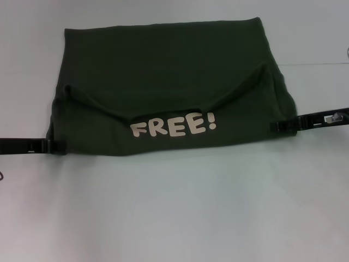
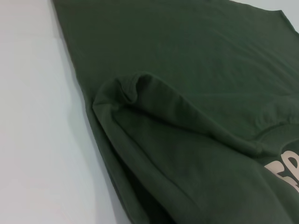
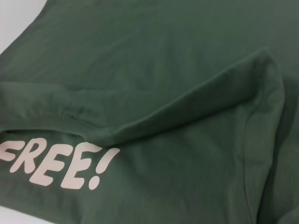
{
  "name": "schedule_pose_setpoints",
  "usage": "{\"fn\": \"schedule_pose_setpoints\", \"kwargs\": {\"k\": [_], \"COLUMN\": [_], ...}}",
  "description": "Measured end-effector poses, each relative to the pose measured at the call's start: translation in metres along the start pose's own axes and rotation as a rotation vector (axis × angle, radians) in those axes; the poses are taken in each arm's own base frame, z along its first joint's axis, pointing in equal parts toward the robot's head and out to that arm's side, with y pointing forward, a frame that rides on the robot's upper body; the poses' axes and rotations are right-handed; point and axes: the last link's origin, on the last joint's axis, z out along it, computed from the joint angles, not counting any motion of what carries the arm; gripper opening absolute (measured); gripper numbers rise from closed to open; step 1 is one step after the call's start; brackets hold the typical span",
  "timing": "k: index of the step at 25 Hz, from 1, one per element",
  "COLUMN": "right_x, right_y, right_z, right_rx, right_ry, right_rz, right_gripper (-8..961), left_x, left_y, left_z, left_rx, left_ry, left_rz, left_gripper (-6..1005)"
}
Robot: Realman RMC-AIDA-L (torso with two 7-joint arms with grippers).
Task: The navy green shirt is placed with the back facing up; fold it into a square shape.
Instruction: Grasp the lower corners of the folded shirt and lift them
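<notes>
Cream "FREE!" lettering [image 1: 173, 126] faces up on the near flap of the navy green shirt [image 1: 163, 71], spread on the white table [image 1: 174, 213]. Between my grippers it lies: left gripper [image 1: 54, 146] and right gripper [image 1: 279, 125] meet its side edges, whether clamped I cannot tell.

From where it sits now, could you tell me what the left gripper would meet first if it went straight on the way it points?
The shirt. The left gripper points inward at its left edge and looks already at the cloth; the folded-over layer with the lettering lies just ahead. Depth is unclear. The right gripper is at the opposite edge.
</notes>
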Motion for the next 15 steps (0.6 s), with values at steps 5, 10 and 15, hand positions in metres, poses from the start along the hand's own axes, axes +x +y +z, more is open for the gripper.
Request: {"fn": "schedule_pose_setpoints", "kwargs": {"k": [5,10,15], "right_x": [0.003,0.004,0.005], "right_y": [0.003,0.006,0.008], "right_z": [0.006,0.011,0.012], "right_rx": [-0.002,0.0,-0.003], "right_ry": [0.006,0.012,0.014], "right_rz": [0.0,-0.01,-0.009], "right_gripper": [838,837,837], "left_x": [0.0,0.0,0.0], "left_y": [0.0,0.0,0.0], "left_z": [0.0,0.0,0.0], "left_rx": [0.0,0.001,0.001], "left_ry": [0.0,-0.001,-0.001], "left_rz": [0.001,0.002,0.004], "left_gripper": [67,66,66]}}
